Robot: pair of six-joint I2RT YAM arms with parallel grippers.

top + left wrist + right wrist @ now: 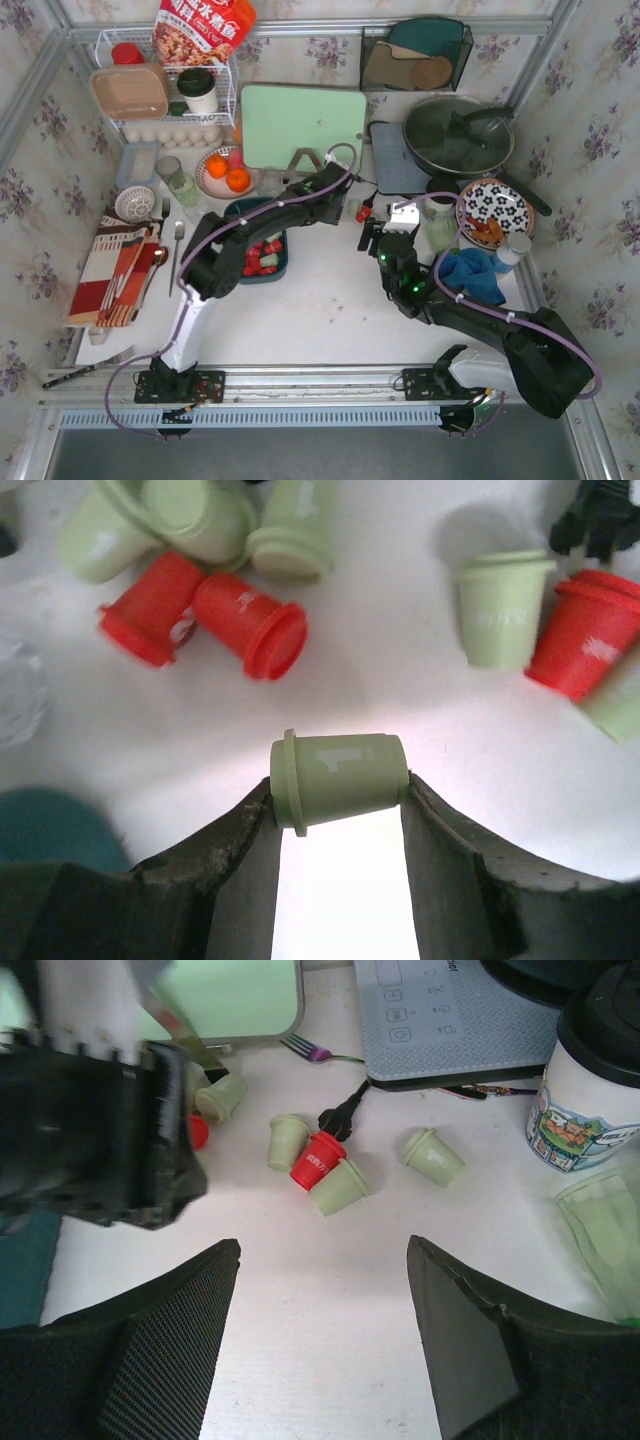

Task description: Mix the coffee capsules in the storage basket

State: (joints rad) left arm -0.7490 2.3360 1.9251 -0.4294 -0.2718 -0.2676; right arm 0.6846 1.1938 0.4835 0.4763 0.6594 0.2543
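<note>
We see left gripper [336, 796] clamping pale mint tapered plastic capsule [338, 776], centre frame; right gripper [323, 1260] spread wide, empty, lower frame.

**Home-style kitchen counter:** the worktop is walled in by floral-papered panels [600, 140]. Beyond the left gripper [338, 788], a mint cutting board [303, 125] is lying flat on the worktop. A plate of oranges [203, 180] is seen to that gripper's left, and a wire rack [234, 95] of eggs [170, 132] and a snack bag [200, 30] farther off. Ahead of the right gripper [322, 1243], a lidded frying pan [458, 135] and a flat grey cooker [450, 1010] with touch buttons are seen; a patterned dish [500, 200] is set to its right. Cutlery [178, 250] is laid on a striped cloth [95, 280] far to the left gripper's left. Coffee capsules [316, 1160] are scattered just in front of both grippers.
</note>
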